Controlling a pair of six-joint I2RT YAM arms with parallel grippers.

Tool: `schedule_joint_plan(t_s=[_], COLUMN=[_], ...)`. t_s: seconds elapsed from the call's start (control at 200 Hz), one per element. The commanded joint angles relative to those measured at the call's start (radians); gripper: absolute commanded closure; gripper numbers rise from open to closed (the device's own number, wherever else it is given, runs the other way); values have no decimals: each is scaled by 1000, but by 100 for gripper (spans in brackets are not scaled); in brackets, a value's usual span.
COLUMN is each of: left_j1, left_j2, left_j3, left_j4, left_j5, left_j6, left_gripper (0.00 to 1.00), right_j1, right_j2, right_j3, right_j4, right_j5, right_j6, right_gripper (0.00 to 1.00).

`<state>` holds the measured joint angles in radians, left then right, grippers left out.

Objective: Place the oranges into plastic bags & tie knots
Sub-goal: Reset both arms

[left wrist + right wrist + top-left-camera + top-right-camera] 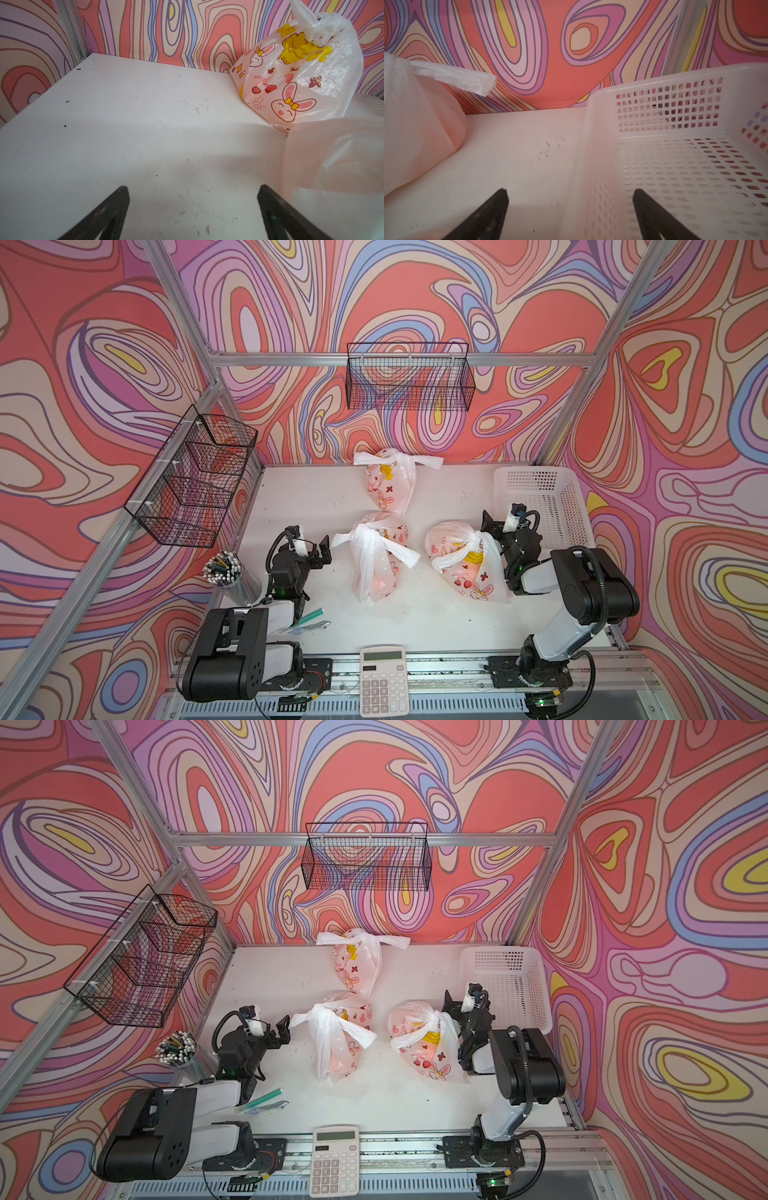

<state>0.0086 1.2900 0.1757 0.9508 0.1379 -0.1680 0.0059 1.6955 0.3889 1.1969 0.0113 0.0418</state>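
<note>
We observe three knotted plastic bags (376, 572) on the counter (299, 497) near the perforated basket (540, 477), with the left claw (192, 191) and right claw (571, 193) both fully spread, holding nothing.

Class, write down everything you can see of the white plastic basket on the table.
The white plastic basket is a rectangular open-topped tub of slightly translucent plastic with a smooth rim; rows of small holes pierce its walls and floor. It stands upright in the far right corner of the table, beside the patterned wall. Nothing shows inside. The open right gripper hovers by its near wall; contact is unclear.
</note>
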Motion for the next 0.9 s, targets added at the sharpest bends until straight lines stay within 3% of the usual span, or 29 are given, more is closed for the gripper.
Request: schedule_joint_plan(t_s=[0.0, 0.426, 0.606, 0.896], left_j1=[7, 7, 7, 10], left_j2=[-3, -14, -93, 187], left_j3=[27, 44, 36, 52], left_j4=[-9, -50, -140, 149], left_j5=[-4, -10, -78, -60], left_j6=[8, 14, 125, 155], left_gripper=[0, 0, 0, 0], right_j1=[-1, -1, -1, -1], right_j2=[13, 13, 13, 13], right_j3=[-7, -7, -7, -8], right_j4=[-55, -54, -54, -54], right_j5=[11, 11, 12, 13], right_j6=[-12, -12, -11, -11], right_gripper=[2, 2, 2, 2])
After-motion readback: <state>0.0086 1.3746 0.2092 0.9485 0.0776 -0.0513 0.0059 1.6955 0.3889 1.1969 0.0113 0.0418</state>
